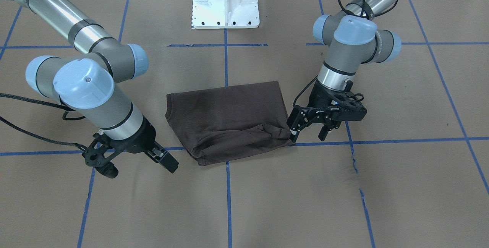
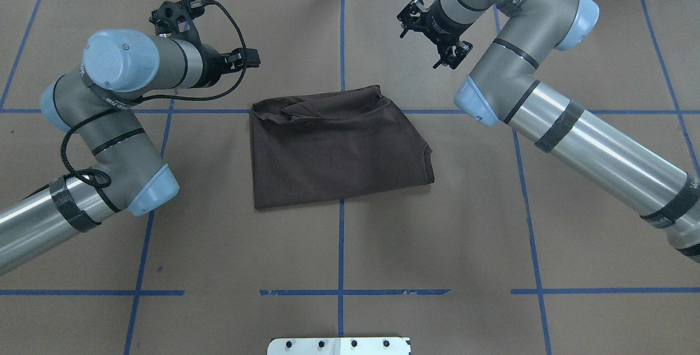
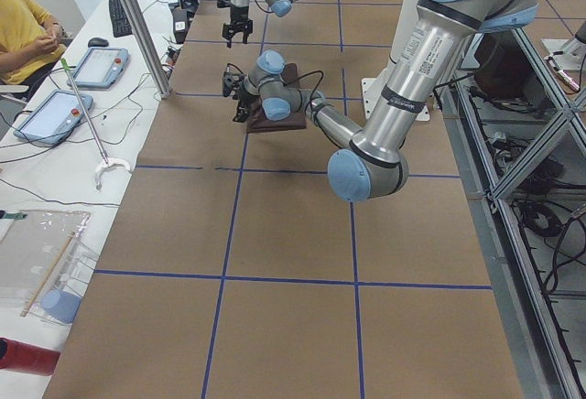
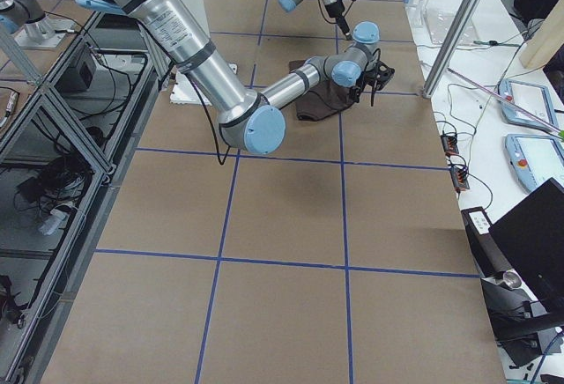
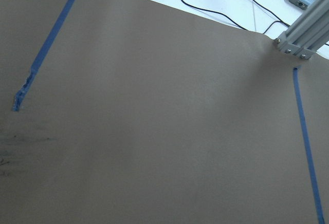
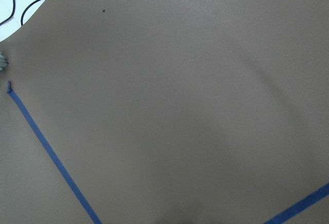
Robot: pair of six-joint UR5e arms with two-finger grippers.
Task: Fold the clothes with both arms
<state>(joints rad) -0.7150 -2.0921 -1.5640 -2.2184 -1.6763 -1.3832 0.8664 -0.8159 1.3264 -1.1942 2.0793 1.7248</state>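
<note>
The left gripper [image 1: 308,135] points down at the table [image 1: 401,202] with its two fingers spread apart and nothing between them. Take the overhead view as a clock face, with 12 o'clock away from the robot. One fingertip is then just beside the 10 o'clock corner of the shirt [image 2: 333,152]; whether it touches the cloth cannot be told. The right gripper [image 1: 140,167] is also spread wide and empty, near the shirt's 2 o'clock corner but clear of it. The dark brown shirt lies flat in the middle of the table between the two grippers, at about 4 o'clock from the left gripper and 7 o'clock from the right one. It is folded into a rough rectangle, with a rumpled, bunched fold along its 12 o'clock edge and a small curved seam at its 3 o'clock edge. Brown paper covers the table, and lines of blue tape [image 2: 340,245] run under the shirt. Both wrist views show mostly this paper and tape. A white base block [image 2: 339,345] sits at 6 o'clock from the shirt, well apart from it.
</note>
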